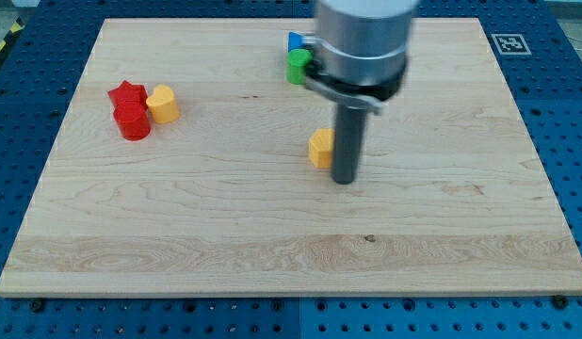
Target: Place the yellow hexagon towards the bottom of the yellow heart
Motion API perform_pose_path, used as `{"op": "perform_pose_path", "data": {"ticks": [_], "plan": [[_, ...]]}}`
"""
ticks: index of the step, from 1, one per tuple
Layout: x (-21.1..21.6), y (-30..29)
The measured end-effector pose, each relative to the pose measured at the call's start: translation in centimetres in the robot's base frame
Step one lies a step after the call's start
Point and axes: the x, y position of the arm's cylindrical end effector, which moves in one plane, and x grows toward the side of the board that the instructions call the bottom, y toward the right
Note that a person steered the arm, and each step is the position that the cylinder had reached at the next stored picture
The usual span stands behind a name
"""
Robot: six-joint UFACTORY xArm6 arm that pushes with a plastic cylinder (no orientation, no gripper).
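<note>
The yellow hexagon (320, 148) lies near the middle of the wooden board, its right side hidden by my rod. My tip (345, 179) rests on the board just right of and slightly below the hexagon, touching or nearly touching it. The yellow heart (163, 103) sits far off at the view's upper left, next to two red blocks.
A red star (127, 93) and a red cylinder (133, 121) touch the heart's left side. A green block (298, 65) and a blue block (296, 41) sit at the view's top centre, partly hidden by the arm's body (362, 42). The board (272, 254) lies on a blue table.
</note>
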Motion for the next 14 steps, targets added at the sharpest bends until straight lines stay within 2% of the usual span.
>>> {"op": "perform_pose_path", "data": {"ticks": [1,2,5,6,9,14], "plan": [[1.5,2.4],[-1.8,2.4],[-2.2,-1.9],[-3.7,-2.9],[-6.4,-2.2],[-6.4,-8.2]]}}
